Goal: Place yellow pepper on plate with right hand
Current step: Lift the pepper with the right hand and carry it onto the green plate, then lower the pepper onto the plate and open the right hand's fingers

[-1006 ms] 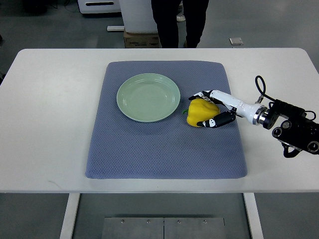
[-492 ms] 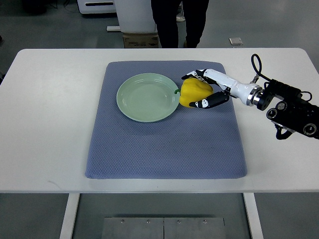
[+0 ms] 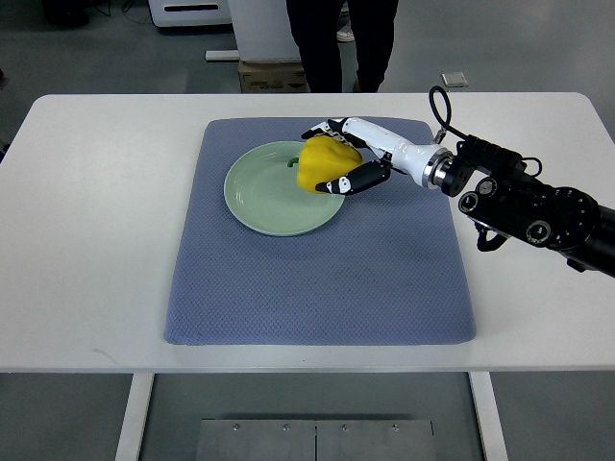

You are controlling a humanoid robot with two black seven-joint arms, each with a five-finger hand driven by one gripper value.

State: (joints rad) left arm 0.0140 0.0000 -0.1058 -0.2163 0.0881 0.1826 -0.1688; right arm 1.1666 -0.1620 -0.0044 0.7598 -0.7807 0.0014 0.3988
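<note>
A white table [image 3: 86,240] carries a blue mat [image 3: 317,279] with a green plate [image 3: 264,192] on it. The right hand [image 3: 351,154] grasps the yellow pepper [image 3: 322,163] over the plate's right rim.

Nothing here can be read. No label, brand, number or sign shows on the yellow pepper [image 3: 325,164] held in the fingers [image 3: 348,182] of the right hand [image 3: 351,159], nor on the plate [image 3: 281,187] just beyond the fingertips. The cardboard box [image 3: 272,75] on the floor (well past the fingers, behind the table) may bear print, but it is too blurred to make out.
</note>
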